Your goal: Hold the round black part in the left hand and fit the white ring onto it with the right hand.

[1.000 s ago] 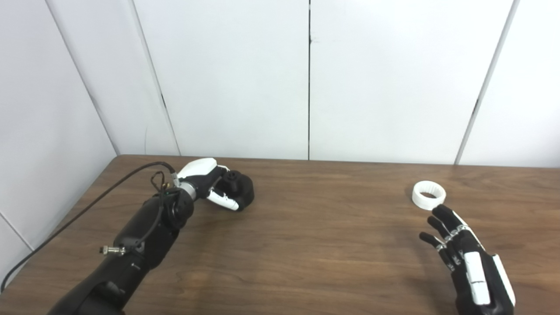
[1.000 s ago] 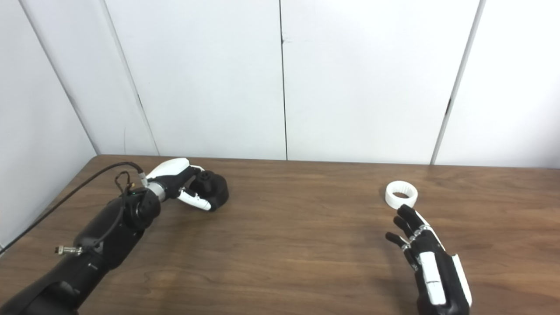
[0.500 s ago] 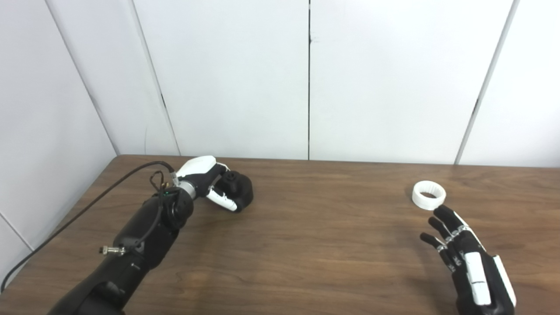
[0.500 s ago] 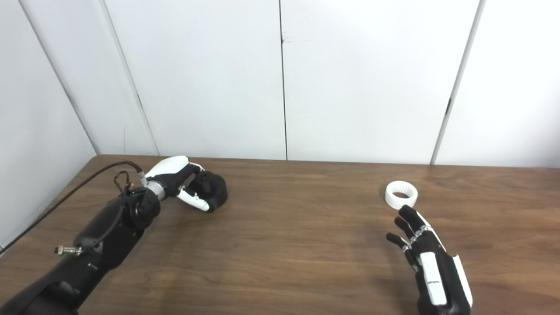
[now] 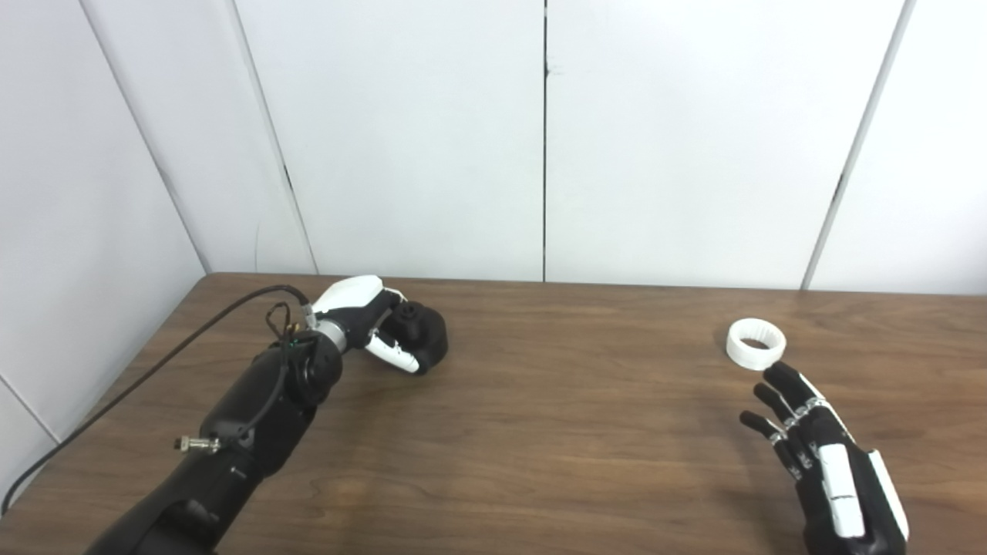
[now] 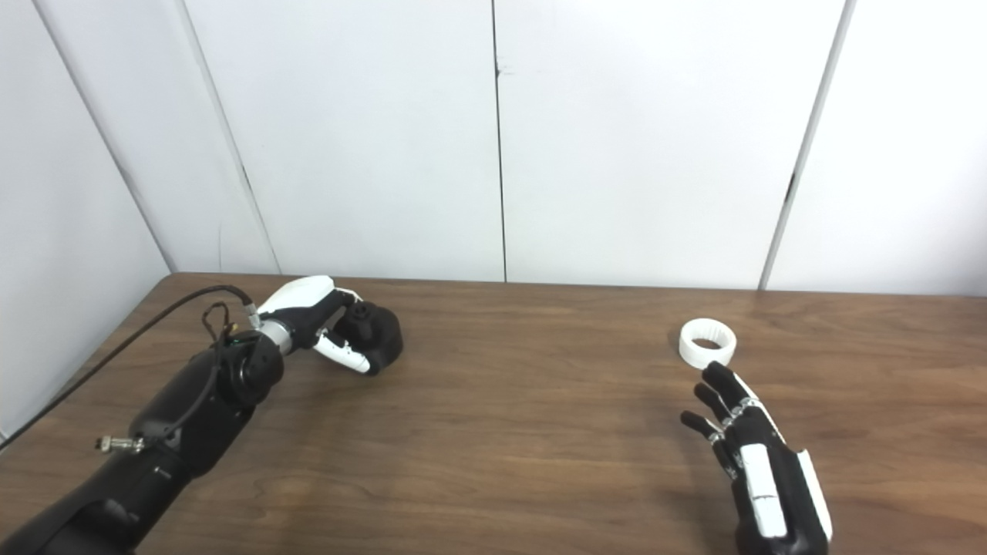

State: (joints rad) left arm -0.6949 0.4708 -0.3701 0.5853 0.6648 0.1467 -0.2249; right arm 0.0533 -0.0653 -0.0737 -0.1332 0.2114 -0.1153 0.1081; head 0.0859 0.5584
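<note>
At the far left of the wooden surface (image 5: 540,432) we see our left robot hand (image 5: 368,324) wrapped around the round black part (image 5: 422,335), holding it just above the wood. The white ring (image 5: 756,344) lies flat at the far right, and our right robot hand (image 5: 829,462) hovers just near of it, fingers spread and empty.
</note>
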